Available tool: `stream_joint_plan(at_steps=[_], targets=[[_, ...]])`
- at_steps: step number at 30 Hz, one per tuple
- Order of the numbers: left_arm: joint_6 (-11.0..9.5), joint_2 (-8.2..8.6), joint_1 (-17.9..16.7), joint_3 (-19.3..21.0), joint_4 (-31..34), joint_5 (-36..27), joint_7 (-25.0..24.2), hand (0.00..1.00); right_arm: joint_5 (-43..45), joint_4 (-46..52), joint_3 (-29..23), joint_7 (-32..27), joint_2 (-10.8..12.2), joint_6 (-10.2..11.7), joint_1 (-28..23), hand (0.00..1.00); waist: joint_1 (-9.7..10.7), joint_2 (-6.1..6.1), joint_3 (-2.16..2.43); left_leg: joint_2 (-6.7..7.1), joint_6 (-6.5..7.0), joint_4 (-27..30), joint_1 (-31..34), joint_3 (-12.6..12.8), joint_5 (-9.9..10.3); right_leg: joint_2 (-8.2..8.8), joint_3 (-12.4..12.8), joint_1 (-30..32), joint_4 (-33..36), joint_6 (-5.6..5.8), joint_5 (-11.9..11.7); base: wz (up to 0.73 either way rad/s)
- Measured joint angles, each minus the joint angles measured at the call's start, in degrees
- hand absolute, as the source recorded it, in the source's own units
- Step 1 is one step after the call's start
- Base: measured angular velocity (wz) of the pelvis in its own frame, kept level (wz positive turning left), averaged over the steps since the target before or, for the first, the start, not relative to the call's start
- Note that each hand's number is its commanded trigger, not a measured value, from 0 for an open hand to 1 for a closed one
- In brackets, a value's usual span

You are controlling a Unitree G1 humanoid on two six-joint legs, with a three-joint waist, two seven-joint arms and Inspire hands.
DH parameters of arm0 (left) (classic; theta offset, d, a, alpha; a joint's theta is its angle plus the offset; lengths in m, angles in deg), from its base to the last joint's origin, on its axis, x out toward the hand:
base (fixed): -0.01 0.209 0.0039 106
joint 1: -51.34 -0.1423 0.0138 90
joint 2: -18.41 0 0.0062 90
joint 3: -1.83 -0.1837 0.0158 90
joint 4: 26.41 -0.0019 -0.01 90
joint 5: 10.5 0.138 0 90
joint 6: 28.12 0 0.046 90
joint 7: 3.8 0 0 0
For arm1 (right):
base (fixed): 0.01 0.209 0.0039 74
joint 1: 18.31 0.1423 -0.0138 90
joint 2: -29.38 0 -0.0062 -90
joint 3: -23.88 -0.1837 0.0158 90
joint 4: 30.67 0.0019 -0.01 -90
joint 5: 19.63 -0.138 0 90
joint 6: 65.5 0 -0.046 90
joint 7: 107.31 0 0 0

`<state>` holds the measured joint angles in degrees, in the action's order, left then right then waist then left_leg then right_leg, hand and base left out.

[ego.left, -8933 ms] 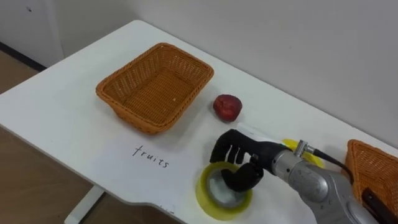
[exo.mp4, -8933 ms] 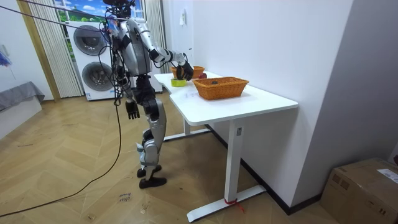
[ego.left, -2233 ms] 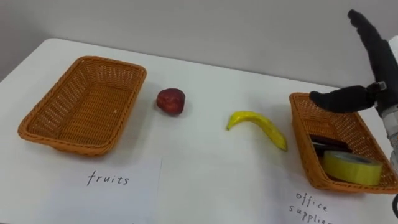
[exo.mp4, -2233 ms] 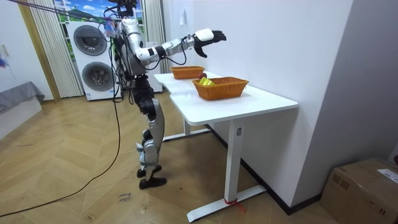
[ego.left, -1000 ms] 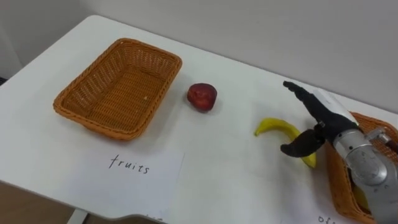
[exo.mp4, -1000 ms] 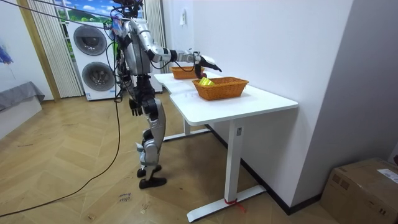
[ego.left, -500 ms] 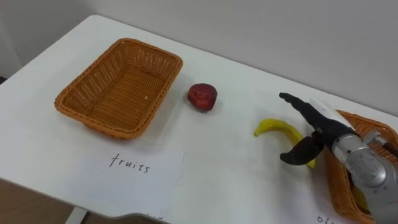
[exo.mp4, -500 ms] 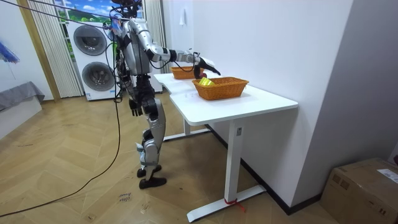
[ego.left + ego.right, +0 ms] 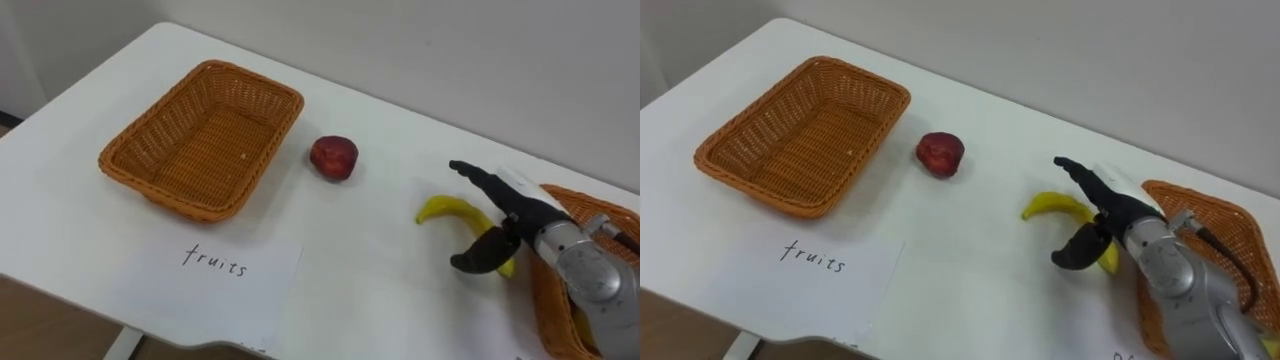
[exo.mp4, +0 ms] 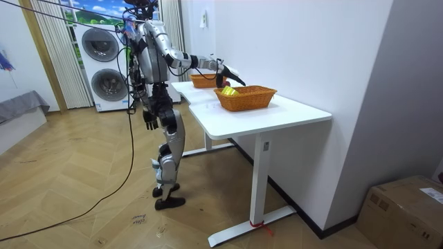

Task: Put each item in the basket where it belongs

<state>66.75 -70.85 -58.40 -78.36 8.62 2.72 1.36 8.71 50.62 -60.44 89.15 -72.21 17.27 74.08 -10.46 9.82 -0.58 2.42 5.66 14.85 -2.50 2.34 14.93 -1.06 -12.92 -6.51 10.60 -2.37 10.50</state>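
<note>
A yellow banana (image 9: 445,208) lies on the white table (image 9: 390,290), just left of the office-supplies basket (image 9: 592,203). My right hand (image 9: 512,216) is open over the banana's right end, straight fingers reaching across above it and the thumb hanging in front. Part of the banana is hidden behind the thumb. A red apple (image 9: 334,158) sits between the banana and the empty fruits basket (image 9: 200,140) at the left. In the room view my left hand (image 10: 148,119) hangs by my hip.
A paper sheet marked "fruits" (image 9: 215,262) lies in front of the left basket, near the table's front edge. A wall runs close behind the table. In the room view I stand at the table's long side, and something yellow (image 10: 228,90) shows in the nearer basket.
My right hand has come down and flattened over the banana, fingers now stretched across it. The eye view has shifted a little; fruit and baskets have not moved.
</note>
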Motion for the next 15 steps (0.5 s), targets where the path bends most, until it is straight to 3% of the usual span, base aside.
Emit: stream_joint_plan(at_steps=[5,15], targets=[[0.2,-0.52,0.0,-0.4,0.5,0.1,-0.1,0.00,2.3,-1.4,2.1,0.0,-1.3,-0.4,0.0,0.00,-0.4,0.25,0.09,0.02,0.01,0.0,0.0,0.0,0.0,0.00,0.1,0.1,0.0,0.00,0.0,0.00],[1.1,-1.24,0.1,-1.1,1.1,0.1,0.4,0.00,4.0,-3.3,2.8,0.0,-1.3,-1.6,1.1,0.00,-0.9,0.20,0.03,0.05,0.02,0.1,0.1,-0.1,0.0,0.00,0.2,-0.1,-0.1,0.00,0.0,0.00]])
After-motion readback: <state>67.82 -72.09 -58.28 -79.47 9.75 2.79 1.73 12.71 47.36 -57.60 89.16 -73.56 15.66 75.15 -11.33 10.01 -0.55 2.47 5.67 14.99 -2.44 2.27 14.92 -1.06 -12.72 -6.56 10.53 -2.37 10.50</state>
